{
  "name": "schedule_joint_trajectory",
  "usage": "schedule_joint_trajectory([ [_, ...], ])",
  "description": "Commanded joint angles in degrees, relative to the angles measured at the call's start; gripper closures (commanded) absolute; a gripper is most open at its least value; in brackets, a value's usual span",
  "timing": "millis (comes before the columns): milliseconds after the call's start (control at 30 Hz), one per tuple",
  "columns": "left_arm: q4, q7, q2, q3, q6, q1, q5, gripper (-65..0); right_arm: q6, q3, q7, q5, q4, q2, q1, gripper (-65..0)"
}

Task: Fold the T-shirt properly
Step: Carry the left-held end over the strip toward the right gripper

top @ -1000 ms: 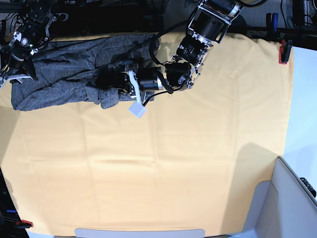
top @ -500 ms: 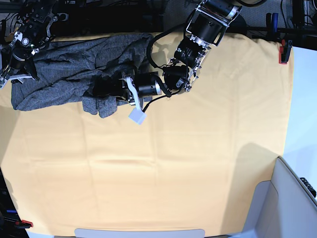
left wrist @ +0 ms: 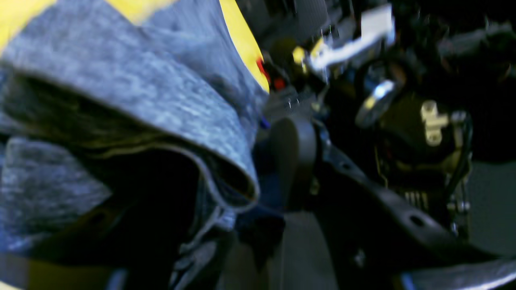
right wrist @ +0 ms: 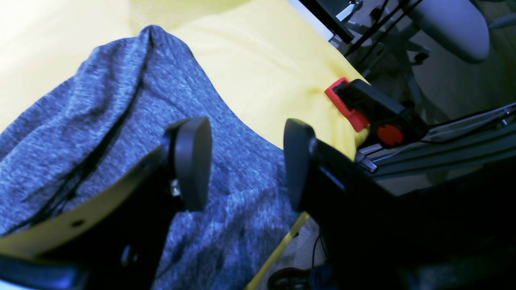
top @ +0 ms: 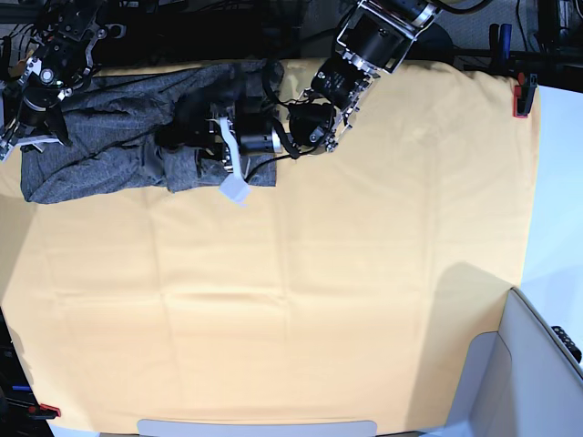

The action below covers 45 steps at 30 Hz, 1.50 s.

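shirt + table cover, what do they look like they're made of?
T-shirt: soft knit, likely jersey; mottled heather dark blue, matte, drapes in loose folds, no print.
Table cloth: thin woven fabric by the look; plain yellow-orange, matte, with faint crease lines and a clamped edge. The fibre of either can't be told.

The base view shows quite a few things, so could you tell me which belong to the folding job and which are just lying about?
Belongs to the job:
- T-shirt, bunched at the far left of the table
- left gripper, at the shirt's folds
- right gripper, open above the shirt

Just lying about:
- yellow table cloth
- red clamp at the cloth's far right corner
- red clamp at the near left corner
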Motion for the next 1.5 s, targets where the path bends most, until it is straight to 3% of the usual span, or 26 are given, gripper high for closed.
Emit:
schedule_joint_trajectory([
  [0, 1.05, -0.76, 1.42, 1.55, -0.77, -1.25, -1.57, -24.0, -0.2, 0.17, 1.27, -0.53, 0.68, 0.49, 0.36, -29.1],
  [167, 1.05, -0.15, 1.51, 4.98, -0.77, -1.86, -1.84, -24.5, -0.2, 0.08, 1.45, -0.53, -0.64, 0.49, 0.36, -29.1],
  [567, 1.05, -0.59, 0.54, 4.71, -0.77, -7.67, -1.75, -24.3, -0.2, 0.08, 1.45, -0.53, -1.61, 0.49, 0.36, -29.1],
  [1000, 3.6, -0.23, 0.45, 4.71, -0.77, -7.84, -1.92, -23.9, -0.2, 0.08, 1.45, -0.53, -1.61, 0.49, 0.45, -29.1],
  [1067, 6.59, -0.76, -0.6, 4.45, -0.77, -7.93, -1.57, -21.4, -0.2, 0.08, 1.45, -0.53, -1.61, 0.49, 0.45, -29.1],
  [1133, 9.49, -0.32, -3.06, 2.52, -0.51, -7.93, -1.57, -13.9, -0.2, 0.08, 1.45, -0.53, -1.61, 0.49, 0.45, -29.1],
  [1233, 12.92, -0.06, -6.05, 0.93, 4.77, -7.58, -1.57, -1.5, -0.2, 0.08, 1.45, -0.53, -1.96, 0.49, 0.45, -29.1],
  [1267, 13.71, -0.06, -7.28, 0.93, 6.97, -7.58, -1.57, 0.0, -0.2, 0.08, 1.45, -0.53, -2.23, 0.49, 0.45, -29.1],
  [1367, 14.76, -0.41, -10.1, 1.2, 11.1, -7.31, -1.57, -0.5, -0.2, 0.08, 1.54, -0.53, -3.19, 0.49, 0.8, -29.1],
  [1467, 14.5, -0.59, -12.21, 1.2, 12.59, -5.56, -1.4, -0.3, -0.2, 0.0, 1.54, -0.44, -3.19, 0.49, 0.89, -29.1],
])
